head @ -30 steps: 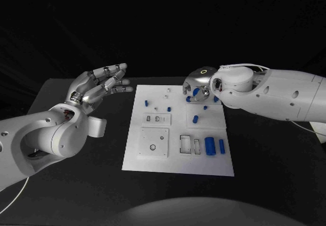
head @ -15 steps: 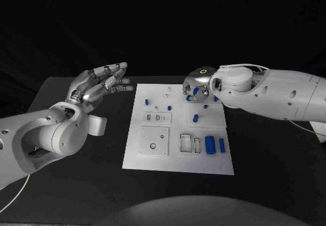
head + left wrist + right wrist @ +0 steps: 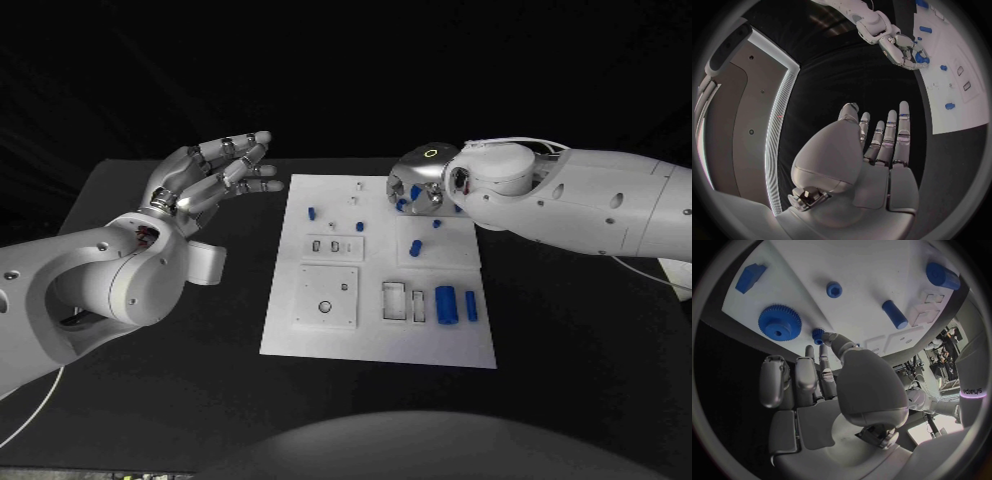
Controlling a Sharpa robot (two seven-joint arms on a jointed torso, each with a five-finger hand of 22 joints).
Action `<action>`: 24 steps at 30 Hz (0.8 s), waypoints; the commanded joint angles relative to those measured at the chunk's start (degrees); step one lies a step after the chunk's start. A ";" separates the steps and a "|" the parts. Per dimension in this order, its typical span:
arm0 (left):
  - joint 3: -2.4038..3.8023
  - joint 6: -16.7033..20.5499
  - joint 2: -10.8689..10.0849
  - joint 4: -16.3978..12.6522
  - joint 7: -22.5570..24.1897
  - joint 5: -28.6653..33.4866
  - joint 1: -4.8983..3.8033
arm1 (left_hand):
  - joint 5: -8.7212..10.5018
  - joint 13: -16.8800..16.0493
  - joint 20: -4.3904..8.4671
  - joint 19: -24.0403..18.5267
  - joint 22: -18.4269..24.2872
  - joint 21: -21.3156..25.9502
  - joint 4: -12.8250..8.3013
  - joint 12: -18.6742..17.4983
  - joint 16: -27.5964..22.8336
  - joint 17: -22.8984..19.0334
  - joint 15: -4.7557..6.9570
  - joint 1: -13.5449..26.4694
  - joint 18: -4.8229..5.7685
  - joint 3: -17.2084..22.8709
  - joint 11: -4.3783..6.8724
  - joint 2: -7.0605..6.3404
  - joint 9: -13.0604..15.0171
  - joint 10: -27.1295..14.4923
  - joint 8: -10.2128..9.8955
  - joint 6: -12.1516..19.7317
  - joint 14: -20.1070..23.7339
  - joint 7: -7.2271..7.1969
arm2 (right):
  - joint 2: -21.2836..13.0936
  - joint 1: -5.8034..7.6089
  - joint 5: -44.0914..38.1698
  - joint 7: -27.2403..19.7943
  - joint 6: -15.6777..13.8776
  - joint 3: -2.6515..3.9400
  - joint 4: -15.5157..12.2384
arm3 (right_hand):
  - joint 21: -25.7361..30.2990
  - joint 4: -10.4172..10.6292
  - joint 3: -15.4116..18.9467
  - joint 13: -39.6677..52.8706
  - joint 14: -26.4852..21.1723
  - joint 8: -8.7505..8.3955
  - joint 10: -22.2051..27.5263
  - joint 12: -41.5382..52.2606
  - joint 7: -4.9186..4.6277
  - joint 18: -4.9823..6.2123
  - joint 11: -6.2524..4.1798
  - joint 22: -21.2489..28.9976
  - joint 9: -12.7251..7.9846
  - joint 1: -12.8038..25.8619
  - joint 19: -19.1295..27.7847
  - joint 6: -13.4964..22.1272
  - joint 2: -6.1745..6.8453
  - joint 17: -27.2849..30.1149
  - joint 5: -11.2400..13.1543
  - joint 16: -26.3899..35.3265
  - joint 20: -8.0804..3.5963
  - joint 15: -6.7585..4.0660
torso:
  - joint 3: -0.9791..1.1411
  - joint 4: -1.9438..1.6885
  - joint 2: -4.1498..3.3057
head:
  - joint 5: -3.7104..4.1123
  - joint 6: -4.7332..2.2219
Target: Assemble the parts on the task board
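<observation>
2 hands | left hand [image 3: 214, 178] spread, empty, beside task board [image 3: 378, 340] | right hand [image 3: 826, 367] fingers reach around small blue part [image 3: 818, 334] near gear [image 3: 779, 322]

Support: a black table [image 3: 173, 400] is seen, matte and dark | Directly on it: the white task board [image 3: 378, 350] is laid flat at the middle, long side running away from the robot | Board edges: bare black surface is seen along the left, right and near sides.
</observation>
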State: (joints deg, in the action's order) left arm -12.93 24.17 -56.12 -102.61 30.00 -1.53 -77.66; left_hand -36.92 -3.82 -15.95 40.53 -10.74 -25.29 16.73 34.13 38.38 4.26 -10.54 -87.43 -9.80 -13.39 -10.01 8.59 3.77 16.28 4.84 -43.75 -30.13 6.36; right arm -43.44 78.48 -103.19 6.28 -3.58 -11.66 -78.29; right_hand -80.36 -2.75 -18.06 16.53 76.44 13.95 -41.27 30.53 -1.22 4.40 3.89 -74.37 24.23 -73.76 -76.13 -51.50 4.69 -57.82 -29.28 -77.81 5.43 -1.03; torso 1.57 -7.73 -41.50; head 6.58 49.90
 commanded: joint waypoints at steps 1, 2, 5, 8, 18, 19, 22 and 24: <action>0.03 -1.26 0.06 -0.08 -0.22 -0.31 -0.05 | -0.16 0.04 0.15 -0.45 0.06 -0.11 -0.11 0.19 0.38 -0.07 -0.17 -0.64 0.14 0.40 -0.20 -0.15 0.09 -0.14 0.31 -0.11 0.27 0.27 | 0.13 -0.19 -0.58 -0.71 0.13 0.00 0.22 | 0.27 0.02 -0.57 0.19 -0.43 -0.09 -0.27 -0.12 0.08 -0.08 0.07 0.04 0.67 0.02 0.48 1.02 0.07 0.14 -0.53 0.28 -0.01 0.07 | -0.01 -0.01 0.02 | -0.15 0.10; 0.04 -1.28 0.05 -0.09 -0.26 -0.31 -0.05 | -0.16 0.04 0.14 -0.46 0.06 -0.11 -0.11 0.20 0.39 -0.07 -0.18 -0.66 0.15 0.42 -0.22 -0.15 0.09 -0.14 0.32 -0.12 0.27 0.28 | 0.15 -0.23 -0.58 -0.70 0.18 0.00 0.28 | 0.30 -0.01 -0.75 0.25 -0.47 -0.26 -0.27 -0.19 0.00 -0.08 0.10 0.03 0.85 0.09 0.50 1.33 0.10 0.17 -0.77 0.31 0.01 0.08 | -0.03 -0.03 0.03 | -0.16 0.10; 0.04 -1.31 -0.04 -0.11 -0.36 -0.31 -0.05 | -0.17 0.04 0.12 -0.49 0.06 -0.11 -0.12 0.24 0.43 -0.09 -0.22 -0.71 0.17 0.47 -0.29 -0.16 0.09 -0.13 0.33 -0.13 0.27 0.33 | 0.21 -0.30 -0.58 -0.70 0.34 0.00 0.47 | 0.42 -0.08 -1.30 0.39 -0.58 -0.65 -0.25 -0.41 -0.31 -0.05 0.19 0.07 1.18 0.22 0.61 1.79 0.15 0.33 -1.45 0.41 0.05 0.14 | -0.05 0.00 0.07 | -0.18 0.10; 0.04 -1.28 -0.17 -0.13 -0.44 -0.31 -0.05 | -0.17 0.04 0.12 -0.49 0.06 -0.11 -0.12 0.24 0.43 -0.09 -0.22 -0.71 0.17 0.47 -0.29 -0.16 0.09 -0.13 0.33 -0.13 0.27 0.33 | 0.23 -0.34 -0.57 -0.75 0.52 0.00 0.60 | 0.49 -0.28 -1.94 0.57 -0.69 -0.82 -0.69 -0.42 -0.62 -0.04 0.17 0.04 1.51 0.11 0.67 1.80 0.08 0.45 -2.19 0.51 0.08 0.15 | -0.06 -0.03 0.08 | -0.15 0.10; 0.03 -1.42 -0.10 -0.01 -0.83 -0.31 -0.04 | -0.23 0.04 0.09 -0.57 0.06 -0.12 -0.14 0.35 0.53 -0.13 -0.32 -0.87 0.24 0.63 -0.48 -0.16 0.09 -0.10 0.38 -0.19 0.31 0.44 | 0.40 -0.44 -0.57 -1.21 0.81 0.00 0.98 | 0.55 -1.43 -3.72 1.56 -0.79 0.11 -3.78 0.19 -2.87 0.00 -1.21 -0.35 3.84 -0.66 0.66 0.25 -0.16 0.50 -3.34 0.67 -0.49 -0.69 | -0.14 -0.02 0.13 | -0.09 0.10; 0.03 -1.44 -0.08 0.00 -0.87 -0.31 -0.04 | -0.23 0.04 0.09 -0.57 0.06 -0.12 -0.14 0.35 0.53 -0.13 -0.32 -0.87 0.24 0.63 -0.48 -0.16 0.09 -0.10 0.38 -0.19 0.31 0.44 | 0.42 -0.46 -0.57 -1.25 0.85 0.00 1.02 | 0.52 -1.49 -3.81 1.67 -0.76 0.21 -4.04 0.25 -3.12 -0.02 -1.31 -0.43 4.07 -0.68 0.61 0.17 -0.20 0.45 -3.36 0.66 -0.58 -0.78 | -0.14 -0.02 0.13 | -0.11 0.10; 0.03 -1.49 -0.05 0.03 -0.97 -0.31 -0.04 | -0.26 0.04 0.07 -0.60 0.06 -0.13 -0.15 0.38 0.57 -0.14 -0.35 -0.94 0.27 0.70 -0.54 -0.15 0.09 -0.09 0.39 -0.21 0.31 0.46 | 0.44 -0.48 -0.56 -1.35 1.01 0.00 1.09 | 0.55 -1.73 -4.02 2.03 -0.80 0.56 -5.03 0.59 -3.60 -0.02 -1.44 -0.52 4.71 -0.87 0.62 -0.19 -0.35 0.55 -3.41 0.75 -0.78 -0.94 | -0.15 -0.04 0.13 | -0.09 0.10; 0.03 -1.49 -0.03 0.06 -1.04 -0.31 -0.04 | -0.26 0.04 0.07 -0.60 0.06 -0.13 -0.15 0.38 0.57 -0.14 -0.35 -0.94 0.27 0.70 -0.54 -0.15 0.09 -0.09 0.39 -0.21 0.31 0.46 | 0.45 -0.50 -0.54 -1.43 1.11 0.00 1.15 | 0.51 -1.85 -4.08 2.27 -0.77 0.85 -5.71 0.79 -3.74 -0.06 -1.47 -0.65 5.18 -0.92 0.55 -0.52 -0.44 0.50 -3.39 0.75 -0.87 -0.99 | -0.15 -0.07 0.14 | -0.06 0.10</action>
State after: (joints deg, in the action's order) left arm -12.94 23.79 -56.27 -102.50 28.91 -1.54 -77.65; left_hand -36.93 -3.83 -15.75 40.33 -10.75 -25.29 16.59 34.13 38.61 4.20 -10.74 -87.66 -9.81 -12.93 -10.22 8.36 3.80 16.07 4.84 -43.81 -29.93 6.43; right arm -43.05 78.05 -103.19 5.48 -3.44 -11.64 -77.20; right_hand -80.16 -4.59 -21.93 18.56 75.68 14.65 -46.72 31.15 -4.84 4.40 2.53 -74.95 29.35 -74.15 -75.54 -51.92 4.31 -57.33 -32.39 -77.20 4.78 -1.72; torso 1.42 -7.77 -41.37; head 6.48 50.00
